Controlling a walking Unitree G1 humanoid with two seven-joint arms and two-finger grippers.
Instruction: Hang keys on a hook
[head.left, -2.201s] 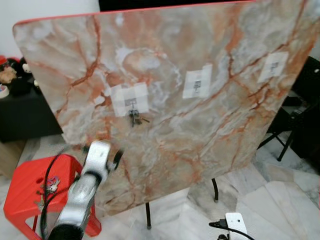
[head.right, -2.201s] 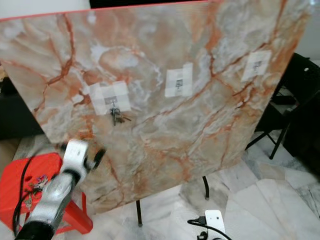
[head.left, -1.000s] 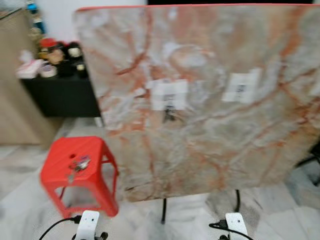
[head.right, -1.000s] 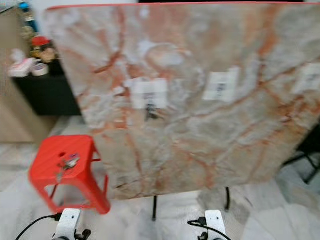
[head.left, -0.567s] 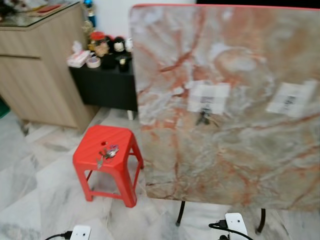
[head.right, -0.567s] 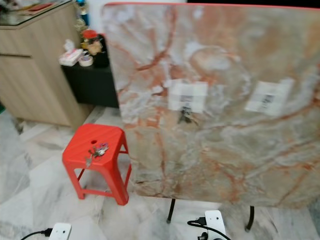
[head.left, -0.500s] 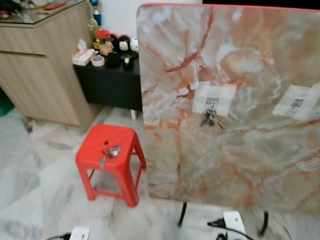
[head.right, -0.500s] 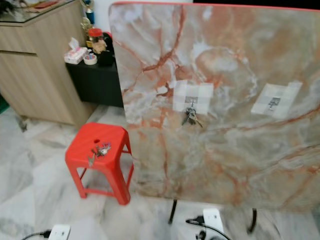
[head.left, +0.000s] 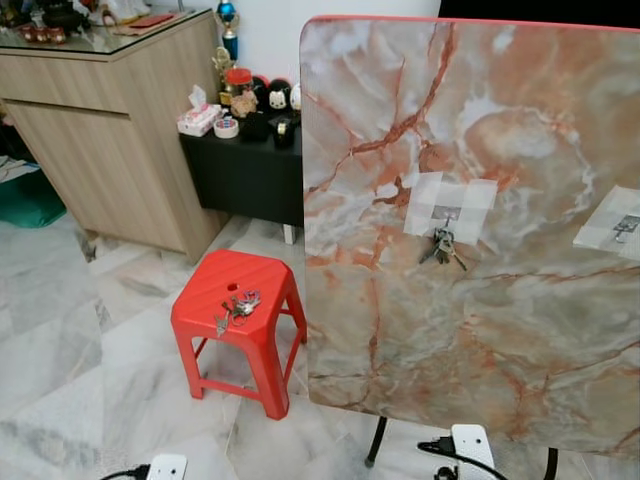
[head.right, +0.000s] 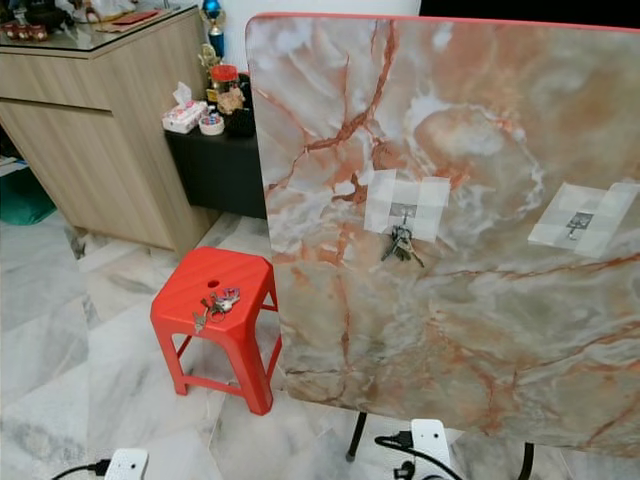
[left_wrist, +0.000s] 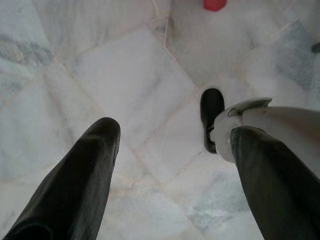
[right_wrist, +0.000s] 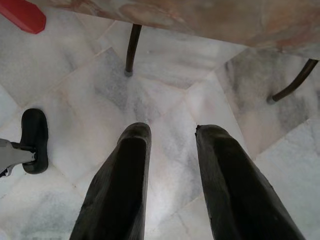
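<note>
An upright marble-patterned board (head.left: 500, 300) carries taped-on hooks. One bunch of keys (head.left: 441, 246) hangs from the left hook (head.left: 447, 213). Further right, a second hook (head.left: 625, 225) is bare. Another bunch of keys (head.left: 237, 307) lies on top of a red plastic stool (head.left: 225, 330) to the left of the board. Both arms hang low. My left gripper (left_wrist: 172, 130) is open over the marble floor with nothing between its fingers. My right gripper (right_wrist: 173, 131) is also open, pointing at the floor near the board's black legs (right_wrist: 131, 50).
A wooden cabinet (head.left: 100, 150) stands at the left, with a low black table (head.left: 250, 175) of small trinkets beside it, behind the stool. My own black gripper finger is above the floor tiles. Open floor lies in front of the stool.
The camera has swung left and pulled back, bringing the stool, cabinet and black table into view. My left arm, raised near the board 2.2 s ago, has dropped out of the eye views.
</note>
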